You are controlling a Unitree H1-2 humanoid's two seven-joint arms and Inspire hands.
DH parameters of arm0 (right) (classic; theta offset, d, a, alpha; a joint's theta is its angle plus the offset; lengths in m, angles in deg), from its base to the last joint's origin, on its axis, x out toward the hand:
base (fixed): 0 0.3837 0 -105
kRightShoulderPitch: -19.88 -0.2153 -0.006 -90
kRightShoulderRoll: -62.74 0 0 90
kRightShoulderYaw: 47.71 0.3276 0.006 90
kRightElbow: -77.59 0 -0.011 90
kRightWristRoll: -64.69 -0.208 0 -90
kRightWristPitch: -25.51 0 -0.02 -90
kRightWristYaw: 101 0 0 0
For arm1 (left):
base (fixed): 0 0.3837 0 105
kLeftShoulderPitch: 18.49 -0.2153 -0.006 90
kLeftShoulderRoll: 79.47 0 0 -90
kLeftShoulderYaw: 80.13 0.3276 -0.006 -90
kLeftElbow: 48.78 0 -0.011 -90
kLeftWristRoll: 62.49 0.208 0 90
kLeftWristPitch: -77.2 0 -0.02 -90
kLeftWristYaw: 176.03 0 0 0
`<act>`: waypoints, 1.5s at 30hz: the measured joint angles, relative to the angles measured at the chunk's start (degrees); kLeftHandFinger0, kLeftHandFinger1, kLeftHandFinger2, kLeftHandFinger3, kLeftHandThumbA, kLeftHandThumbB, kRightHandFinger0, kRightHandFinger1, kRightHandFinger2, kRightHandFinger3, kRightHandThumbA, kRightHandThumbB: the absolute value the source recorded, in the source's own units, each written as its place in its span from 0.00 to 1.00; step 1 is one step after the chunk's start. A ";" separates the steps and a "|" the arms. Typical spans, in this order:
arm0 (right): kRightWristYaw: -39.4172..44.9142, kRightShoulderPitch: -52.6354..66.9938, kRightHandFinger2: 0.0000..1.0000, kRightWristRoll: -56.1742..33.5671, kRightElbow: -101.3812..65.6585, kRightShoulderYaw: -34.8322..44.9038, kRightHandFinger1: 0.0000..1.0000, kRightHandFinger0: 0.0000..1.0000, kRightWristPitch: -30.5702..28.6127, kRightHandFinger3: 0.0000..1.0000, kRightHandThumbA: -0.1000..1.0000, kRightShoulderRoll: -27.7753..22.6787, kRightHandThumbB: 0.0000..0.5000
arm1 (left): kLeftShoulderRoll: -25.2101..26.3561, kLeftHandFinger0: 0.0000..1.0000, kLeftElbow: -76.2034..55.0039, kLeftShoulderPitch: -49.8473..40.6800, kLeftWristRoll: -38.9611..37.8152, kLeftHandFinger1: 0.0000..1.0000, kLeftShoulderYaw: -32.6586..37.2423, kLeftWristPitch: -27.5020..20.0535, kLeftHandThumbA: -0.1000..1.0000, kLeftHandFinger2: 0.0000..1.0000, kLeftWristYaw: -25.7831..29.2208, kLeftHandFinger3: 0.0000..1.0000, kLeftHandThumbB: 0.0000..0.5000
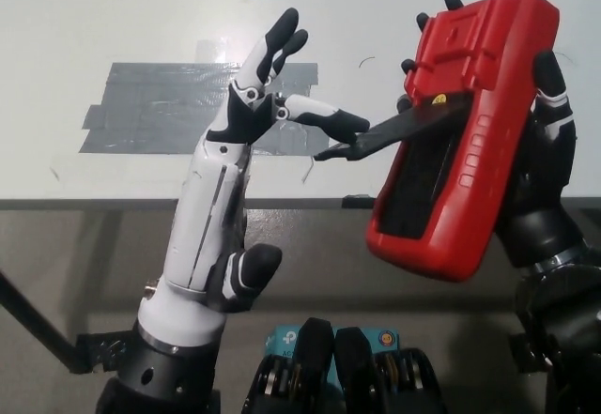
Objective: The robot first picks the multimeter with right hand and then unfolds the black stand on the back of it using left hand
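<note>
One sign is seen on the back of the red multimeter (470,132) — a small yellow warning mark near the hinge of the black stand (394,132); the symbol within it is too small to be made out. Raised moulding is seen on the upper part of the casing, but no letters or numbers can be read from it. On the blue label (282,341) at the bottom edge, a white round mark is partly shown — the rest is hidden, and no word can be read. No other text is legible.
</note>
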 measured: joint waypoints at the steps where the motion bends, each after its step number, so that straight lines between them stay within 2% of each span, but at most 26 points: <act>1: -0.48 -0.08 0.74 -0.07 -0.25 0.08 0.18 0.00 -0.02 0.72 0.00 0.35 0.21 | -0.06 1.00 -0.07 -0.08 -0.05 0.46 0.05 -0.02 1.00 0.53 0.00 1.00 0.45; 3: -1.12 -0.15 0.77 -0.09 -0.57 0.21 0.22 0.00 -0.06 0.80 0.00 1.08 0.23 | -0.26 1.00 -0.26 -0.29 -0.06 0.47 0.16 -0.03 1.00 0.54 0.00 1.00 0.45; 4: -1.47 -0.17 0.79 -0.09 -0.75 0.27 0.23 0.00 -0.11 0.85 0.00 1.43 0.20 | -0.37 1.00 -0.46 -0.49 -0.08 0.47 0.22 -0.03 1.00 0.55 0.00 1.00 0.44; 6: -2.14 -0.19 0.84 -0.09 -1.22 0.31 0.30 0.00 -0.14 1.00 0.00 2.03 0.21 | -0.60 1.00 -0.76 -0.95 -0.12 0.48 0.37 -0.04 1.00 0.56 0.00 1.00 0.43; 9: -3.50 -0.25 0.87 -0.08 -2.41 0.28 0.34 0.00 -0.23 1.00 0.00 3.09 0.17 | -0.99 1.00 -1.11 -1.94 -0.24 0.52 0.86 -0.27 1.00 0.60 -0.02 1.00 0.41; 11: -4.89 -0.40 0.80 -0.08 -3.99 0.30 0.26 0.00 -0.42 1.00 0.00 4.11 0.18 | -1.19 1.00 -1.00 -2.82 0.00 0.53 1.42 -0.87 1.00 0.63 0.00 1.00 0.39; 12: -5.39 -0.50 0.74 -0.08 -4.55 0.29 0.21 0.00 -0.47 1.00 0.00 4.44 0.16 | -1.27 1.00 -0.96 -3.00 0.16 0.56 1.52 -1.10 1.00 0.65 0.01 1.00 0.46; 14: -7.37 -0.65 0.70 -0.07 -6.45 0.31 0.17 0.00 -0.64 1.00 0.00 5.54 0.17 | -1.57 1.00 -0.93 -3.62 0.80 0.55 2.11 -2.05 1.00 0.64 0.04 1.00 0.48; 15: -8.06 -0.68 0.70 -0.07 -7.17 0.31 0.17 0.00 -0.74 1.00 0.00 5.89 0.14 | -1.75 1.00 -0.91 -3.85 1.16 0.56 2.37 -2.40 1.00 0.63 0.05 1.00 0.47; 19: -11.26 -0.77 0.81 0.28 -10.24 0.30 0.21 0.00 -1.19 1.00 0.00 7.52 0.16 | -3.17 1.00 -0.74 -4.95 3.47 0.52 3.76 -4.75 1.00 0.63 0.57 1.00 0.47; 24: -15.36 -1.02 0.79 0.58 -12.87 0.33 0.16 0.00 -1.59 1.00 0.00 8.71 0.14 | -4.37 1.00 1.28 -5.34 6.39 0.55 4.72 -9.34 1.00 0.67 1.88 1.00 0.45; 30: -19.50 -1.74 0.83 0.88 -14.48 0.35 0.20 0.00 -1.98 1.00 0.00 9.77 0.08 | -4.31 1.00 3.30 -5.57 8.52 0.60 4.72 -13.67 1.00 0.75 2.96 1.00 0.48; 34: -22.24 -2.51 0.83 0.96 -15.22 0.52 0.23 0.00 -3.06 1.00 0.00 10.76 0.08 | -4.16 1.00 3.98 -6.07 9.38 0.72 4.81 -15.54 1.00 0.80 3.27 1.00 0.52; 36: -23.59 -2.84 0.86 1.02 -15.50 0.57 0.24 0.00 -3.71 1.00 0.00 11.38 0.05 | -4.04 1.00 4.06 -6.61 9.60 0.78 5.11 -16.09 1.00 0.86 3.26 1.00 0.54; 38: -25.15 -3.22 0.84 1.15 -15.81 0.59 0.32 0.00 -4.28 1.00 0.00 12.20 0.06 | -3.94 1.00 4.06 -7.50 10.38 0.87 5.52 -16.62 1.00 0.92 3.34 1.00 0.51; 40: -26.74 -3.59 0.83 1.28 -16.01 0.66 0.34 0.00 -4.78 1.00 0.00 13.04 0.05 | -3.71 1.00 4.06 -8.43 11.37 0.90 6.19 -17.04 1.00 0.93 3.73 1.00 0.50; 41: -27.78 -3.89 0.82 1.35 -16.10 0.70 0.36 0.00 -5.09 1.00 0.00 13.40 0.05 | -3.49 1.00 4.16 -8.96 12.15 0.97 6.87 -17.21 1.00 0.97 4.27 1.00 0.50; 42: -28.47 -4.20 0.81 1.39 -16.16 0.78 0.38 0.00 -5.40 1.00 0.00 13.58 0.05 | -3.27 1.00 4.36 -9.43 12.95 1.00 7.64 -17.32 1.00 1.00 4.97 1.00 0.57; 44: -30.06 -4.88 0.80 1.52 -16.33 0.95 0.40 0.00 -6.02 1.00 0.00 13.94 0.04 | -3.07 1.00 4.54 -10.30 15.02 1.00 8.87 -17.47 1.00 1.00 5.97 1.00 0.75; 45: -30.84 -5.12 0.80 1.52 -16.41 1.05 0.42 0.00 -6.37 1.00 0.00 14.06 0.04 | -3.05 1.00 4.55 -10.71 15.50 1.00 9.33 -17.59 1.00 1.00 6.24 1.00 0.74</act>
